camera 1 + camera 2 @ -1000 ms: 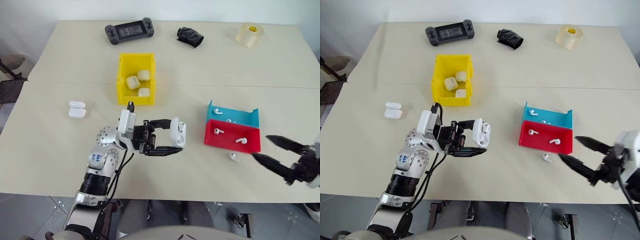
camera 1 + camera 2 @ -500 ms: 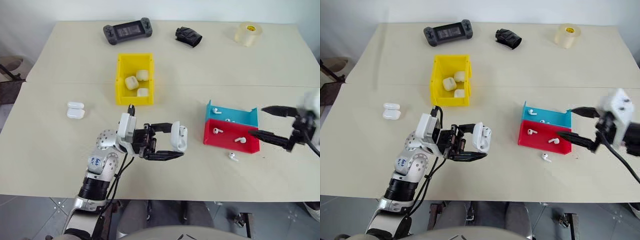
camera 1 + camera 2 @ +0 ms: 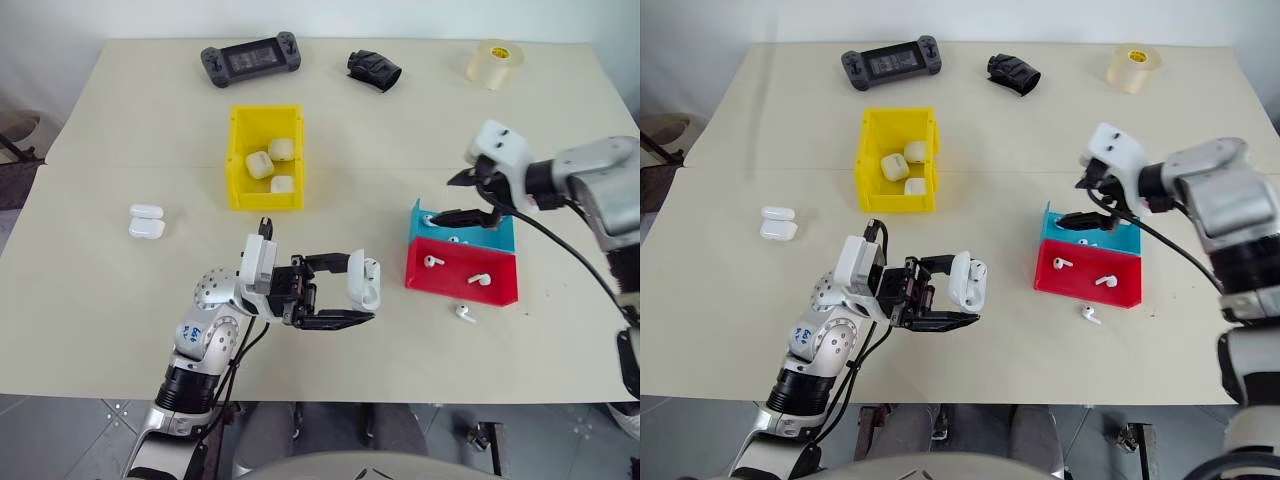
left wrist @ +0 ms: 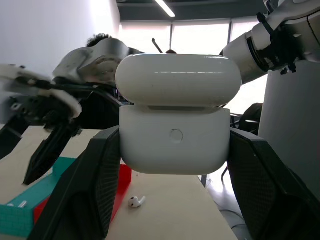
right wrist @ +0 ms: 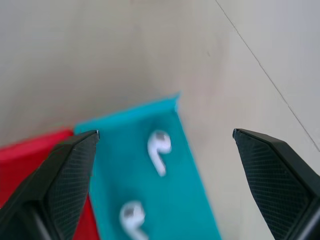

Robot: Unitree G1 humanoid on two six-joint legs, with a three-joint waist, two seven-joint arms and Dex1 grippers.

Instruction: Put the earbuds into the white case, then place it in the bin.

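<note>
**Case held over the tabletop, right tool above the teal tray**

A cream tabletop (image 3: pixel 120 300) made of joined panels is seen before a pale wall. Along its far edge lie a dark handheld game console (image 3: pixel 251 59), a crumpled black item (image 3: pixel 373 70) and a roll of clear tape (image 3: pixel 497 63); no writing can be read on any of them. A logo sticker is visible on the left arm's joint housing, but its letters cannot be made out.

The bin (image 3: pixel 265 198) stands at the centre-left, and three white cases are seen lying inside it. One further white case lies open well apart to its left.

The white case (image 3: pixel 362 282) is pinched by the left tool (image 3: pixel 349 289), pressed together on its sides and held above the tabletop. In the left wrist view the lid is seen wide open, with a small round button on the body.

The right tool (image 3: pixel 468 198) is spread wide and held over the teal tray (image 3: pixel 495 232), where two of the earbuds (image 5: pixel 158 151) are seen between its fingers. The red tray (image 3: pixel 462 292) touches the teal one and holds two more earbuds. One loose earbud (image 3: pixel 465 313) lies on the tabletop just beside the red tray.
</note>
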